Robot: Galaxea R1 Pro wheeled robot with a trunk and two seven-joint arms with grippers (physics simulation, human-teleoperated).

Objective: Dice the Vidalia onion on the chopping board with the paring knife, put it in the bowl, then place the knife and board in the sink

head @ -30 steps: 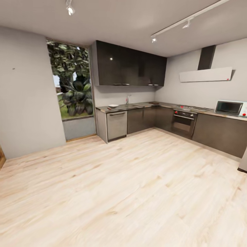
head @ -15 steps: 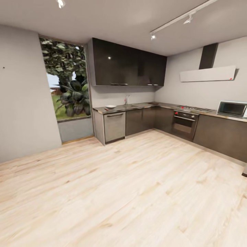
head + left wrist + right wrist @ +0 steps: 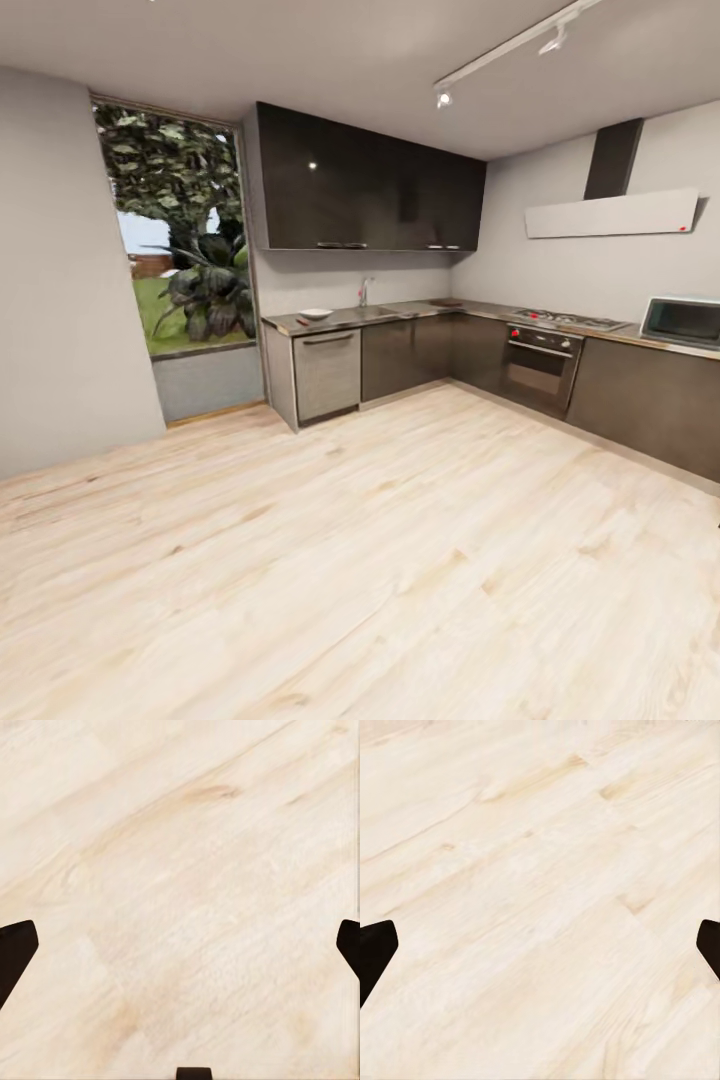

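The shallow white round bowl [image 3: 315,313] sits way over on the long matte grey countertop [image 3: 400,310], near its window end, with a tiny dark sliver [image 3: 301,322] just beside it that could be the knife (too small for me to call). A bit further along that worktop is the recessed grey sink [image 3: 378,311] with its chrome tap [image 3: 364,291]; I can't see into the basin from here, so no idea about the onion. At the corner there's a flat dark brown shape [image 3: 446,302], probably the wooden chopping board.

Room-wise: glossy black upper cabinets [image 3: 365,180], dark brown lower cabinets [image 3: 420,348], an oven [image 3: 540,364] under a hob, a microwave [image 3: 683,321] at the far right, a tall window [image 3: 175,235] with greenery outside, and a big stretch of pale wood floor [image 3: 380,560] between me and all of it.

My left claw [image 3: 180,945] and right claw [image 3: 540,945] both point down at bare floorboards, fingers spread wide, nothing between them, well apart from everything on the counter.
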